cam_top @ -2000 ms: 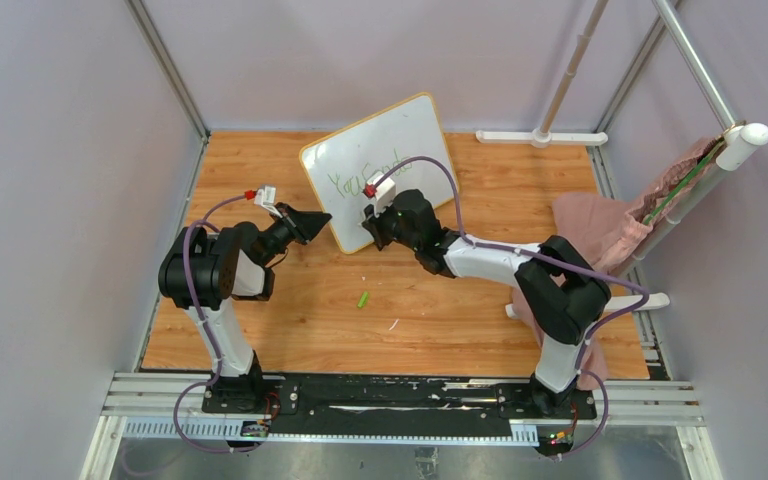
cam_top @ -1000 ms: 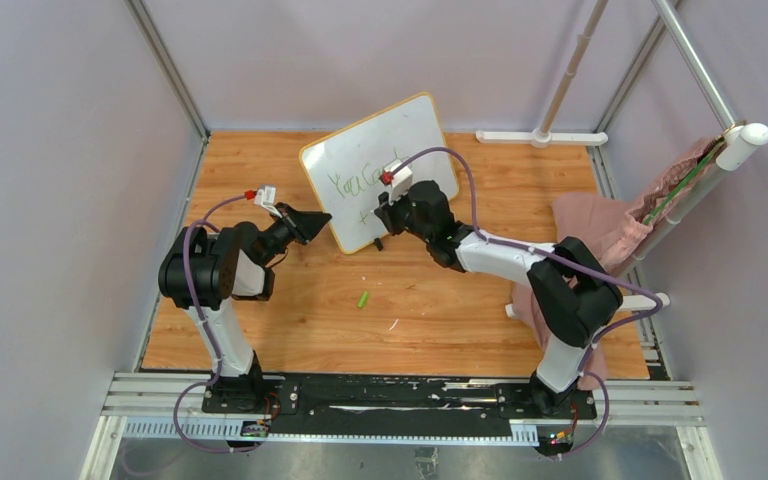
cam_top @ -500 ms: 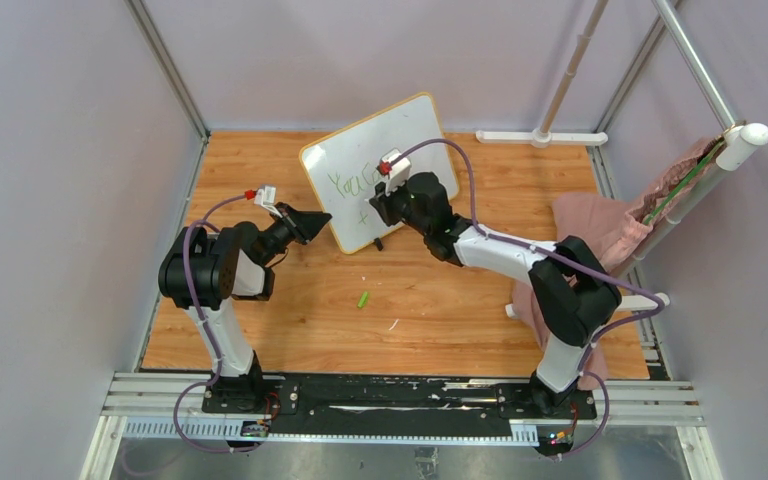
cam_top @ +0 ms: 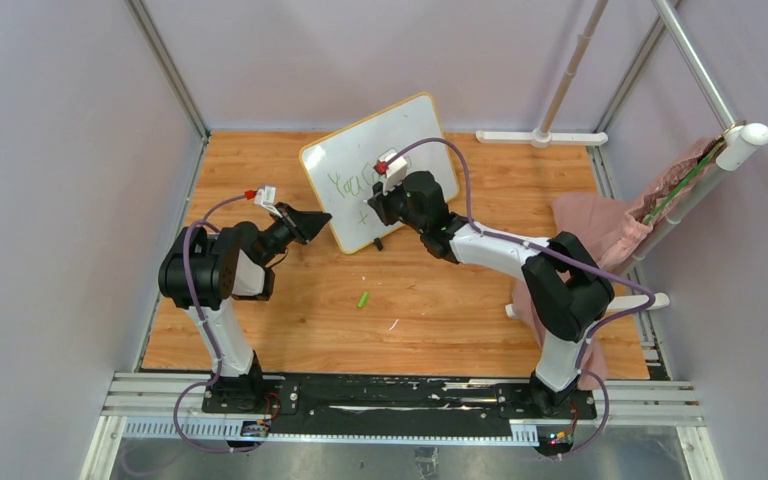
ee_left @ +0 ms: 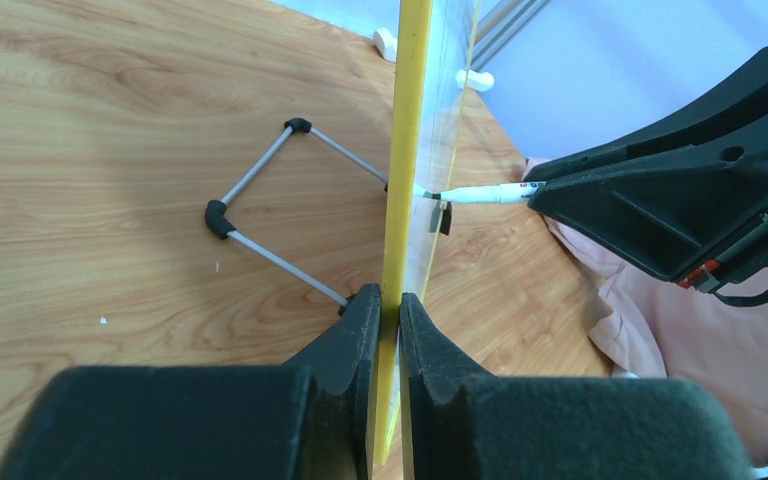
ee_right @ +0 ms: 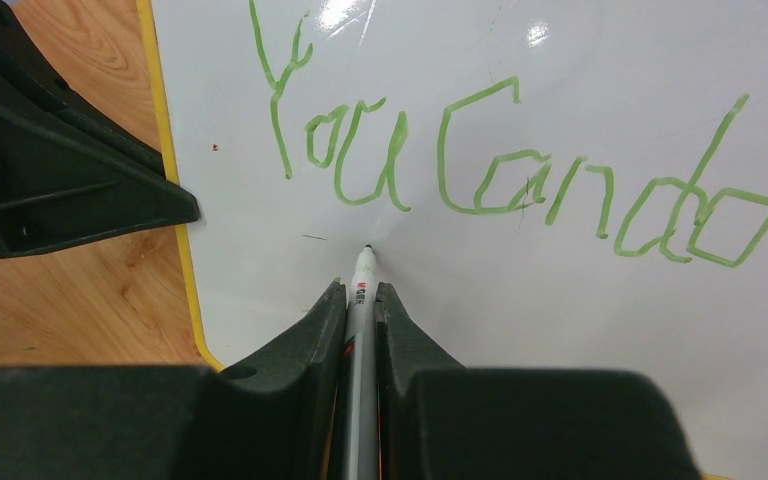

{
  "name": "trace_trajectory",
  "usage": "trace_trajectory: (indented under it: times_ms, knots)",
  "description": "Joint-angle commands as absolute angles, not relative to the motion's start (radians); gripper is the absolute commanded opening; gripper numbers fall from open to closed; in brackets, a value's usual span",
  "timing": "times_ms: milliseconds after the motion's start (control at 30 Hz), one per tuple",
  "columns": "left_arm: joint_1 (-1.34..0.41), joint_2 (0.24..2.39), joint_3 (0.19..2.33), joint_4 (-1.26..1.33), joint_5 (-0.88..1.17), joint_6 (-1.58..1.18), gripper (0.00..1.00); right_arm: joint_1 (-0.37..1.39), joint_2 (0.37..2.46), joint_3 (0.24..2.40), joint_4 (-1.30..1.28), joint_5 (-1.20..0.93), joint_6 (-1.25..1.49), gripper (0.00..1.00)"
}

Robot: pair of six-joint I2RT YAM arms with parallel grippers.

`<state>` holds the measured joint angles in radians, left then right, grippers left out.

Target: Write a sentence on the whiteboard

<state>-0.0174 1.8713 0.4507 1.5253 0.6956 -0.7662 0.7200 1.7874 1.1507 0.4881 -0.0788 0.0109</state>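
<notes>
The shiny white board with a thin yellow rim (cam_top: 415,130) stands up on its feet near the far edge of the wooden tabletop (cam_top: 260,330), about in the middle. It leans back a little, and its long side runs slantwise across the tabletop.

The left gripper (ee_left: 388,300) is almost closed. It pinches the yellow rim at the board's left side edge, one finger on the front and one on the back. I think it is there to stop the board from sliding.

The right gripper (ee_right: 360,295) is closed tight on a thin grey and white marker pen (ee_right: 359,350). The pen sticks straight out past the fingers at the white face. In the left wrist view the tip looks like it is touching the board.

Green hand-drawn words (ee_right: 505,185) run across the top part of the board. They say "You Can do". The pen tip sits just under the word "You", close to the board's left edge. The white space to the right of the tip is bare.

The next word has already been started here, on a second line. The pen would need to move right, along the board's long side, and stay pushed flat on the face. The right arm is at the writing side, so that job is for it.

A small green cap (cam_top: 362,299) lies on the tabletop, well apart from the board, nearer the arms.
</notes>
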Motion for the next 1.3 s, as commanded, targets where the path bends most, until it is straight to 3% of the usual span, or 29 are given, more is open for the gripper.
trace_trajectory:
  times_ms: [0, 1267]
  knots:
    - [-0.029, 1.896, 0.457, 1.549, 0.687, -0.752, 0.0, 0.707, 1.8, 1.162, 0.483, -0.078, 0.027, 0.0]
    - [-0.032, 1.894, 0.454, 1.548, 0.687, -0.75, 0.0, 0.708, 1.753, 1.019, 0.517, -0.065, 0.059, 0.0]
